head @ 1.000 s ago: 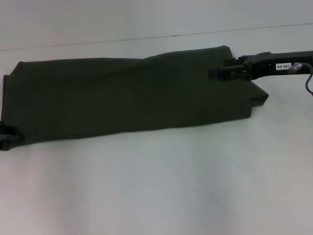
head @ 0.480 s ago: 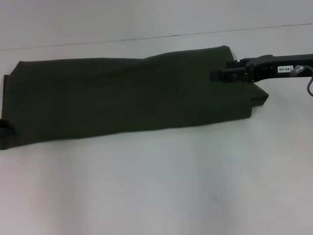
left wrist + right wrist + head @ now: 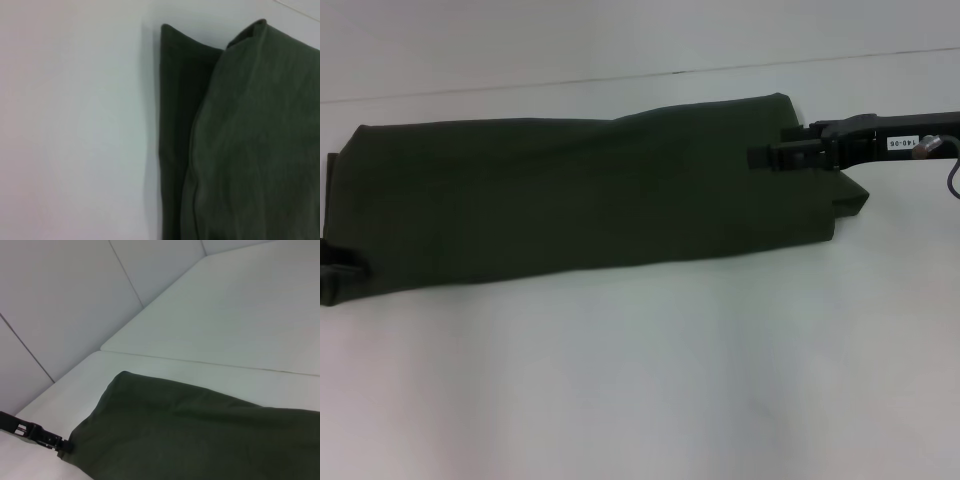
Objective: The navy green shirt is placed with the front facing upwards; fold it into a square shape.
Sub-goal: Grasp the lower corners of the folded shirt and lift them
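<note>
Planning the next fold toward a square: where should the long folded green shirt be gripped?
Probably at its two short ends: the dark olive-green cotton shirt lies as a long flat band. The right gripper is at the right end, the left gripper at the left-end corner; approach sideways.

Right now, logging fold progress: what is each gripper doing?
Left gripper: at the dark olive-green folded cotton shirt's left end; grip cannot be told.
Right gripper: over its right end; cannot be told.

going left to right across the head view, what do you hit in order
left gripper at the shirt's left end → navy green shirt, folded into a long band across the white table → right gripper at the shirt's right end, its arm reaching in from the right edge
</note>
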Action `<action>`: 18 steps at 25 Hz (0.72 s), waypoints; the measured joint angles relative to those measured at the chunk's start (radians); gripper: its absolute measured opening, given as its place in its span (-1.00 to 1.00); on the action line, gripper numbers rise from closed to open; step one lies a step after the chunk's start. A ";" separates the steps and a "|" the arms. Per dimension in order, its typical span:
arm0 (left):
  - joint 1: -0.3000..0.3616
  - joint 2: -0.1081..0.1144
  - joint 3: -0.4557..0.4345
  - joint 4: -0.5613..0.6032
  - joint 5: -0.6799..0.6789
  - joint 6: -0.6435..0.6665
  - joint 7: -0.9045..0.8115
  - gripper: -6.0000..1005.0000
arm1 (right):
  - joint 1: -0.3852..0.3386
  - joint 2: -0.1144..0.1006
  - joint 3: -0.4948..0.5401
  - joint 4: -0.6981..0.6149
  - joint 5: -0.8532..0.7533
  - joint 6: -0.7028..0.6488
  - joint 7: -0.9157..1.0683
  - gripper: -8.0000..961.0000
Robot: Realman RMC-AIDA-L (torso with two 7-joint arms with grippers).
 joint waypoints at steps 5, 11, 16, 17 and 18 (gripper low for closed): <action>-0.012 -0.003 0.016 0.015 0.000 -0.004 0.000 0.35 | -0.002 0.000 0.001 0.000 0.000 -0.002 0.000 0.87; -0.027 -0.003 0.023 0.033 0.011 -0.012 0.000 0.47 | -0.006 0.000 0.007 0.000 0.000 -0.002 0.000 0.87; -0.032 -0.003 0.023 0.031 0.018 -0.019 -0.008 0.48 | -0.009 0.000 0.012 0.000 0.001 -0.003 0.000 0.87; -0.032 -0.003 0.023 0.030 0.019 -0.020 -0.010 0.48 | -0.009 0.000 0.012 0.000 0.001 -0.003 0.000 0.87; -0.032 -0.003 0.023 0.027 0.021 -0.022 -0.014 0.48 | -0.009 0.000 0.012 0.000 0.001 -0.003 0.000 0.87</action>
